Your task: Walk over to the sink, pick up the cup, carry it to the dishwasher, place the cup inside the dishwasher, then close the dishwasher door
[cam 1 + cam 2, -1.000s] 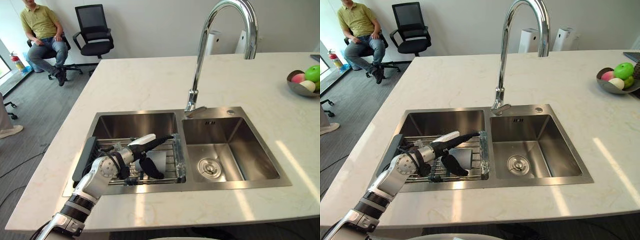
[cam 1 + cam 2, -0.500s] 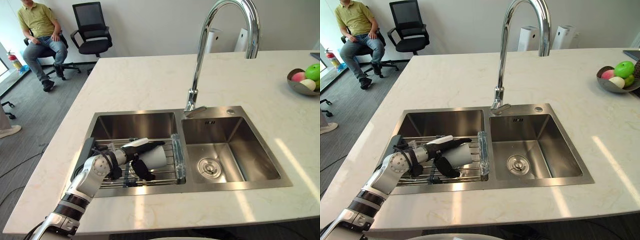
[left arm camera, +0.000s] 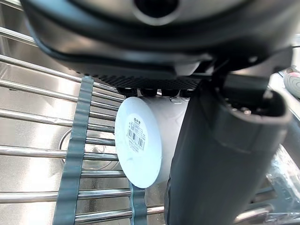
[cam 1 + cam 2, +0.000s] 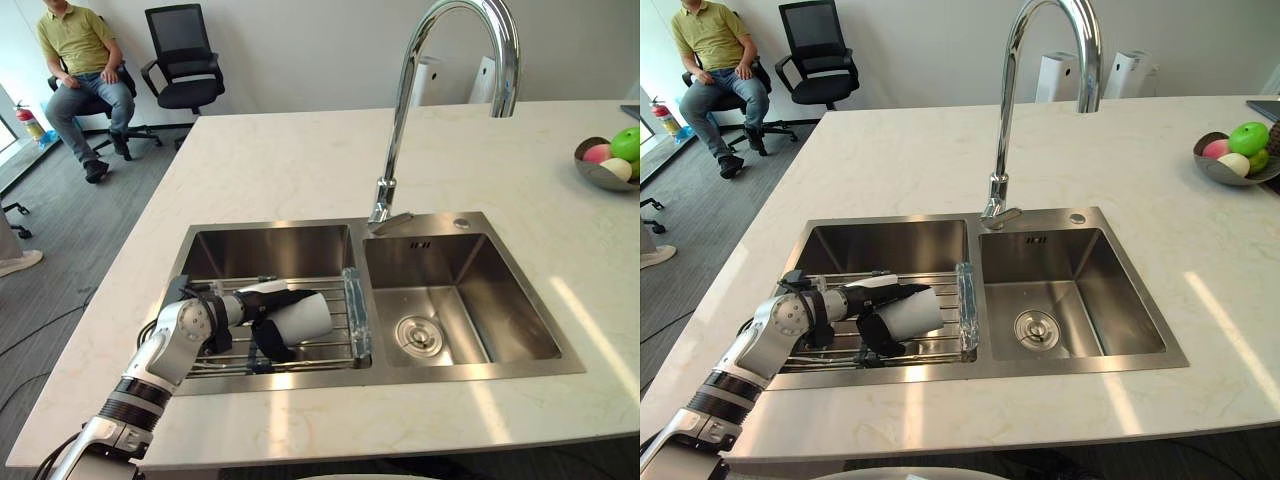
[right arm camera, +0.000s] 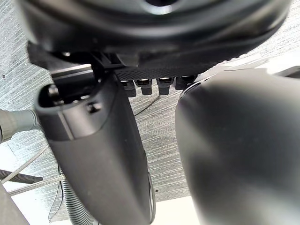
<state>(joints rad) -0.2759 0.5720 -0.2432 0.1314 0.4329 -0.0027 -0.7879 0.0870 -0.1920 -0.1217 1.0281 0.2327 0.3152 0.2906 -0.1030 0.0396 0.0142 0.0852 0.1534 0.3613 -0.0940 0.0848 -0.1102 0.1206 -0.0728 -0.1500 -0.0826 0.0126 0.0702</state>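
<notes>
One white cup (image 4: pixel 305 315), lying on its side over the left basin of the sink, its mouth toward the divider between the basins. The flat base, with a small barcode sticker, faces the left wrist camera. Whether it rests on the bars below or is just clear of them cannot be told.

One left hand (image 4: pixel 258 305), open round the cup: fingers (image 4: pixel 290 293) over the top, thumb (image 3: pixel 220 154) across the near side.

One wire drying rack (image 4: pixel 335 342), steel bars with grey strips (image 3: pixel 77 154) across them, spanning the left basin directly under the cup. A clear plastic piece (image 4: pixel 355 312) stands at the rack's end, against the divider.

One double stainless sink (image 4: pixel 505 300), set into a pale stone countertop (image 4: pixel 300 165). The right basin holds a round drain strainer (image 4: pixel 418 335).

One tall arched chrome faucet (image 4: pixel 405 110), mounted behind the divider, its spout curving high over the right basin.

One metal fruit bowl (image 4: pixel 598 178), at the counter's far right edge, well apart from the sink, holding a green apple (image 4: pixel 627 145) and other fruit.

One right hand (image 5: pixel 93 154), seen in its wrist view over grey carpet; open.

One person (image 4: pixel 80 45), seated at the far left of the room, beside a black office chair (image 4: pixel 183 50).
</notes>
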